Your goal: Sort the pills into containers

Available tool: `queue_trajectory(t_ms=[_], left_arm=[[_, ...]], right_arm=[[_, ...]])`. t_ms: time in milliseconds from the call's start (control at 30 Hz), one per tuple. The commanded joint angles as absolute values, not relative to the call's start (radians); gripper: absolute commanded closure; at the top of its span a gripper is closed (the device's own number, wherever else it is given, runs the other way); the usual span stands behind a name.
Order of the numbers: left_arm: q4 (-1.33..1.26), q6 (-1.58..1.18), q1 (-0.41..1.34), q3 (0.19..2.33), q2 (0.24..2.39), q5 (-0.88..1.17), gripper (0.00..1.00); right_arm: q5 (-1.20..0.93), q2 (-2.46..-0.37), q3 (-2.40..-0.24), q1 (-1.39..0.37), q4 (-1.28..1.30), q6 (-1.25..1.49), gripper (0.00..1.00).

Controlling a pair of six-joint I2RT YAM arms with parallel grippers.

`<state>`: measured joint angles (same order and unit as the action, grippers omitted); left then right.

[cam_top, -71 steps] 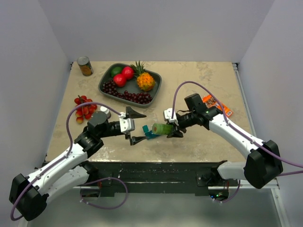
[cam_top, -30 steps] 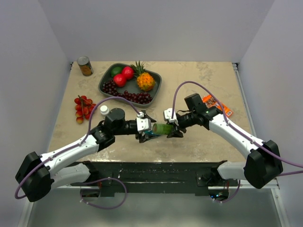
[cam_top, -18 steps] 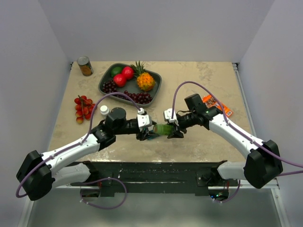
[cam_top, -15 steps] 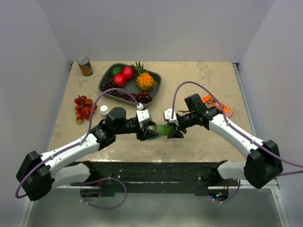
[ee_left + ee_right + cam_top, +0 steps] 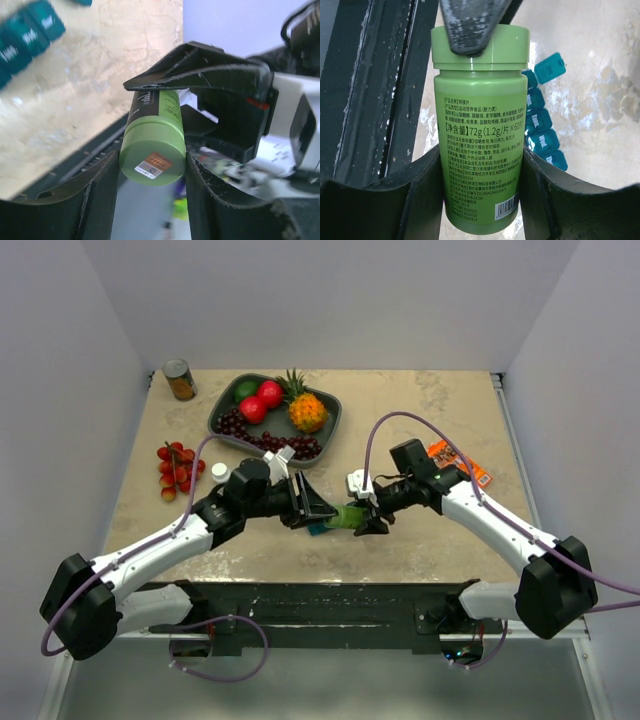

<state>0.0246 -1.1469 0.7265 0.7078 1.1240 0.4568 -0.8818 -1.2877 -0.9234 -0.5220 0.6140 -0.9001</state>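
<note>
My right gripper is shut on the body of a green pill bottle, held level well above the table near its front edge. My left gripper meets it from the left, shut on the bottle's green cap, one finger on each side. In the right wrist view a left finger lies across the cap. The teal containers lie on the table under and beside the bottle, also in the left wrist view as containers. No pills show.
A dark grey fruit tray stands at the back left, a tin can to the left of it. Cherry tomatoes and a small white cap lie left. An orange packet lies under the right arm.
My left gripper has reached the bottle, closed on its cap and rolled its wrist. The right arm and the bottle have stayed where they were.
</note>
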Motion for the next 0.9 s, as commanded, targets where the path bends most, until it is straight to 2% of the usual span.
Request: queue_trajectory(t_ms=[0, 700, 800, 833, 867], left_arm=[[-0.212, -1.609, 0.742, 0.695, 1.140, 0.589, 1.00], [-0.282, -1.752, 0.723, 0.611, 1.048, 0.532, 1.00], [-0.333, -1.724, 0.716, 0.606, 1.061, 0.570, 0.78], [-0.377, -1.723, 0.716, 0.606, 1.072, 0.581, 0.62], [-0.406, -1.721, 0.718, 0.606, 1.078, 0.594, 0.53]], right_arm=[[-0.876, -1.263, -0.925, -0.518, 0.569, -0.911, 1.00], [-0.854, -1.249, -0.916, -0.514, 0.557, -0.914, 1.00], [-0.856, -1.249, -0.916, -0.514, 0.555, -0.913, 1.00], [-0.856, -1.250, -0.916, -0.514, 0.555, -0.913, 1.00], [-0.859, -1.249, -0.916, -0.512, 0.555, -0.914, 1.00]])
